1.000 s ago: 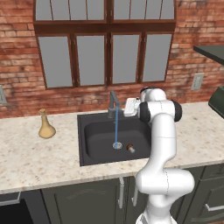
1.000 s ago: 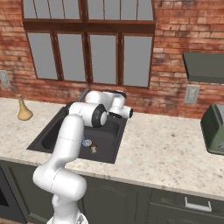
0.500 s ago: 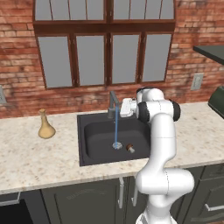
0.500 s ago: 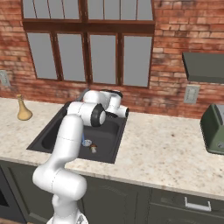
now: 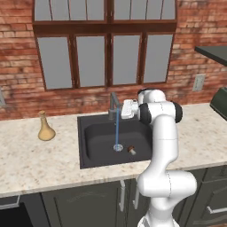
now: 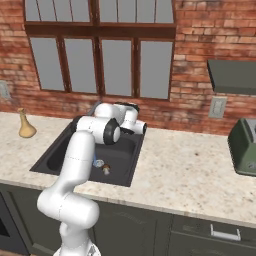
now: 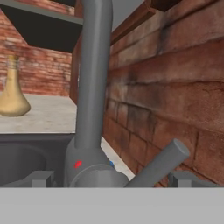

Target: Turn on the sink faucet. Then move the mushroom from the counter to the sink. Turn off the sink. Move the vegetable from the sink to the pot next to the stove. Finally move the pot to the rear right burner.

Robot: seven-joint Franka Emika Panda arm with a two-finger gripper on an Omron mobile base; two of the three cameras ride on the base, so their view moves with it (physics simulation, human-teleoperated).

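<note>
Running: a thin blue stream of water (image 5: 117, 133) falling straight from the grey faucet (image 5: 113, 105) onto the drain of the dark, matte sink (image 5: 95, 153). Down in the basin, just beside the drain: the mushroom (image 5: 131, 150), small, pale stem and brown cap (also seen at (image 6: 106, 170) from the other side).

At the faucet: the end effector (image 5: 120, 109), fingers set wide apart, clamped on nothing, reaching sideways from the white arm at the back edge of the sink. From the hand camera, close up: the faucet's smooth round column (image 7: 94, 78) rising tall, a domed base with a red dot and a blue dot, and a cylindrical lever handle (image 7: 159, 164) angled up toward the rough brick wall (image 7: 175, 87). Grey finger tips (image 7: 41, 178) standing to either side of the base, not touching it as far as can be told.

Around it: speckled pale stone bench (image 5: 40, 159), and a tan, flask-shaped vase (image 5: 45, 128) with a narrow neck, well left of the sink. Off to the right on the bench, a green rounded toaster (image 6: 244, 146).
</note>
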